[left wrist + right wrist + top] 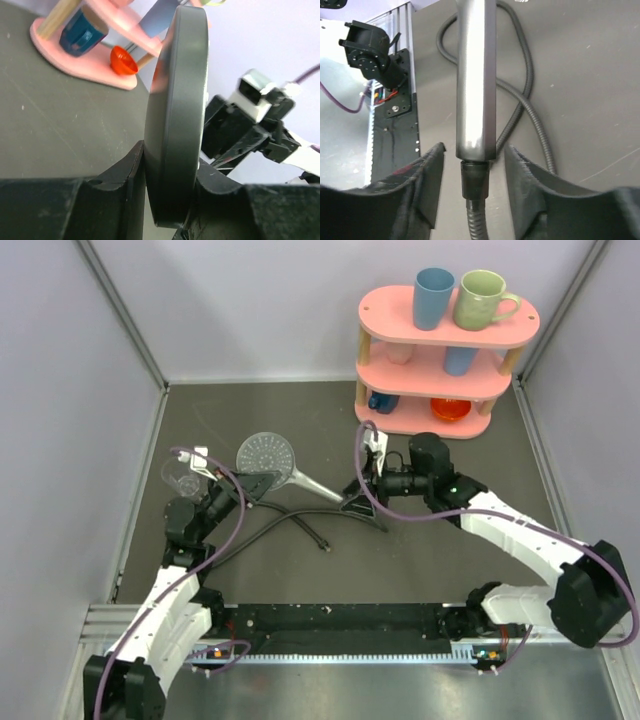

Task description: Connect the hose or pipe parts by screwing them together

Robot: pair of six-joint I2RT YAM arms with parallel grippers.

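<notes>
The grey shower head (266, 453) lies left of centre, its handle (318, 486) running right towards my right gripper (362, 502). My left gripper (255, 483) is shut on the head's rim; in the left wrist view the disc (177, 100) stands edge-on, pinched between both jaws of that gripper (170, 170). In the right wrist view the handle (476, 75) meets the black hose fitting (474, 180) end to end. My right gripper (474, 160) is open, with a gap on each side of the joint. The dark-grey hose (295, 520) loops over the table, its free end (325, 547) lying loose.
A pink three-tier shelf (445, 350) with mugs and an orange bowl (122, 60) stands at the back right. A clear glass (180, 478) sits by the left arm. Grey walls close in both sides, and the arms' black base rail (330, 625) runs along the near edge.
</notes>
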